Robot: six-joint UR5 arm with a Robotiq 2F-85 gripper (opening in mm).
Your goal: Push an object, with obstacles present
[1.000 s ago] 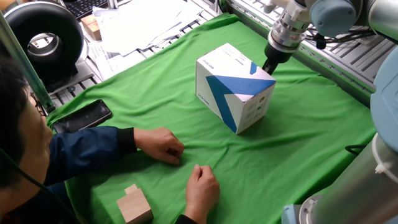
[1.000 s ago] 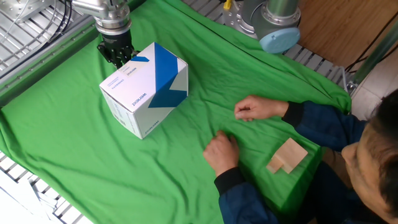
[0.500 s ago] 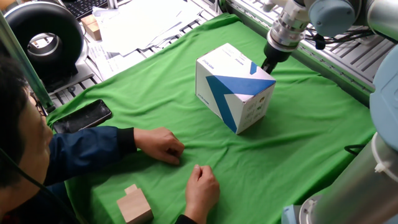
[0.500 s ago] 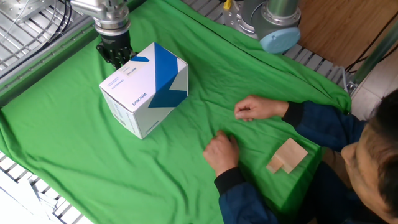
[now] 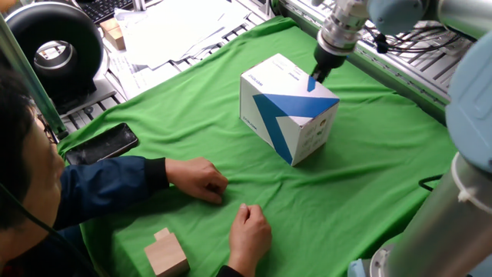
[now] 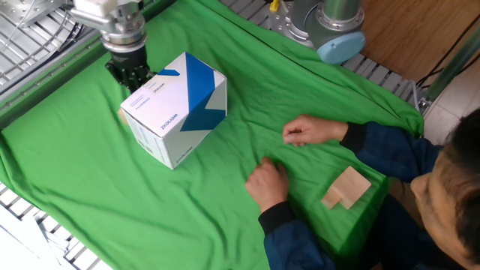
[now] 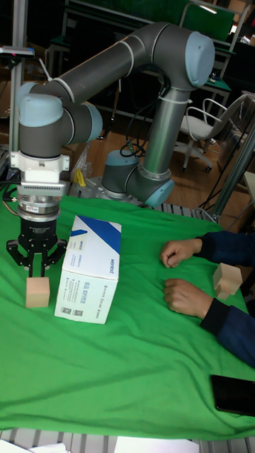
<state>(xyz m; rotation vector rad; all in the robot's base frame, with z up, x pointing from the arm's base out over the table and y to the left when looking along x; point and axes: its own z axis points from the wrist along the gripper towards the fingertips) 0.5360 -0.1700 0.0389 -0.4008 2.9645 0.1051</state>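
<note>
Plainly a small light-wood cube (image 7: 37,292), square-edged, beside white box (image 7: 89,268), jaws partly open

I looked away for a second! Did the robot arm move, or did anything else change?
The gripper slid sideways behind the big box, and the little wooden cube moved along with it. It took hold of nothing. The box, the person's hands, the stepped wooden block and the phone stayed where they were.

The white cardboard box (image 7: 91,267) stands just beside the small wood cube (image 7: 37,292), walling off that side. The hand (image 7: 38,269) hangs directly above the cube; green cloth (image 7: 106,368) lies open in front.
</note>
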